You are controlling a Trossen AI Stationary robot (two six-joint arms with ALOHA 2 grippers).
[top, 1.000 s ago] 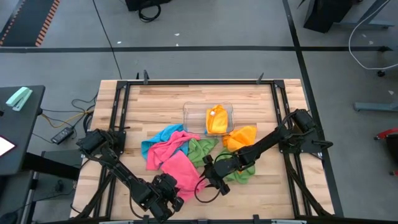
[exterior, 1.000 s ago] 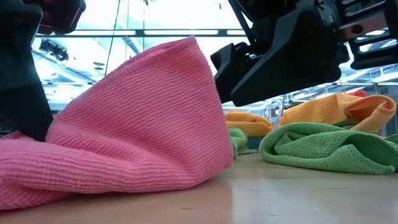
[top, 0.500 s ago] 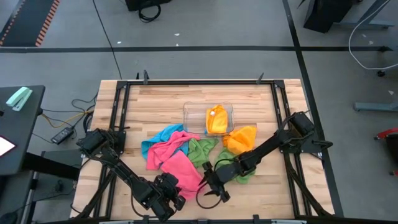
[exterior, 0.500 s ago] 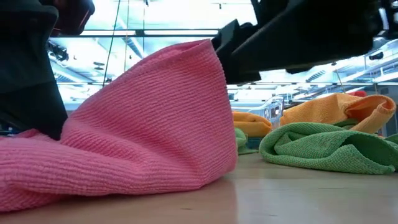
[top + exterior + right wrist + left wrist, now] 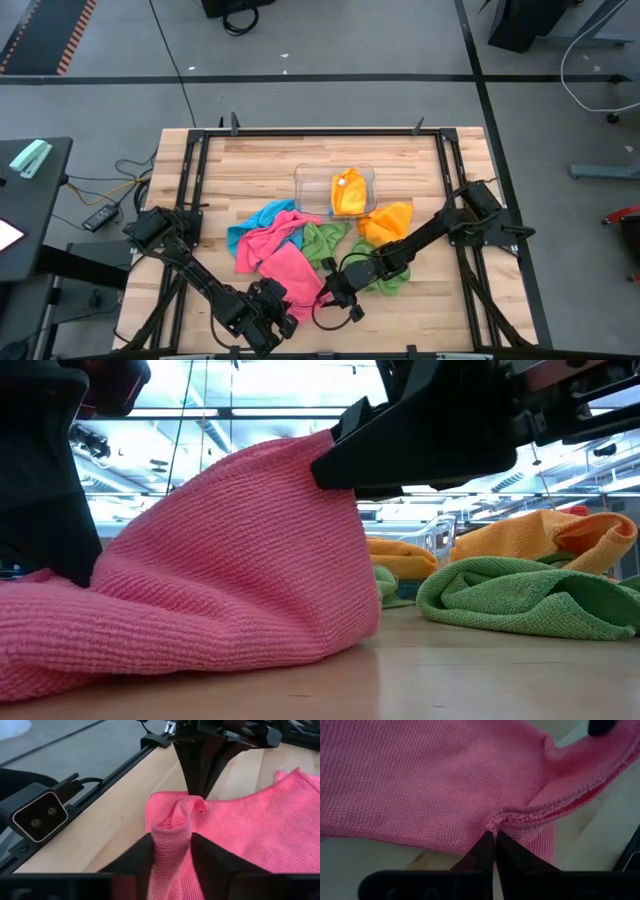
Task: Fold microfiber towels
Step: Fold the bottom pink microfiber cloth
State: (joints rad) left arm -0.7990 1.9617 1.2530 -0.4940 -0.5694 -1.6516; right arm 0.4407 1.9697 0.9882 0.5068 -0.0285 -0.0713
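Wooden slats of the table are bare along the far edge, so open room is offered there. Near the front edge, the pink towel is pinched at its hem by the clenched left gripper, while a raised fold is being closed on by the right gripper. It is judged soft, light and limp; corners are best gripped. The green and orange towels crowd the right side.

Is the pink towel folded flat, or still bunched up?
Bunched: the pink towel humps up, its edge pinched by the left gripper while the right gripper is still closing on it.
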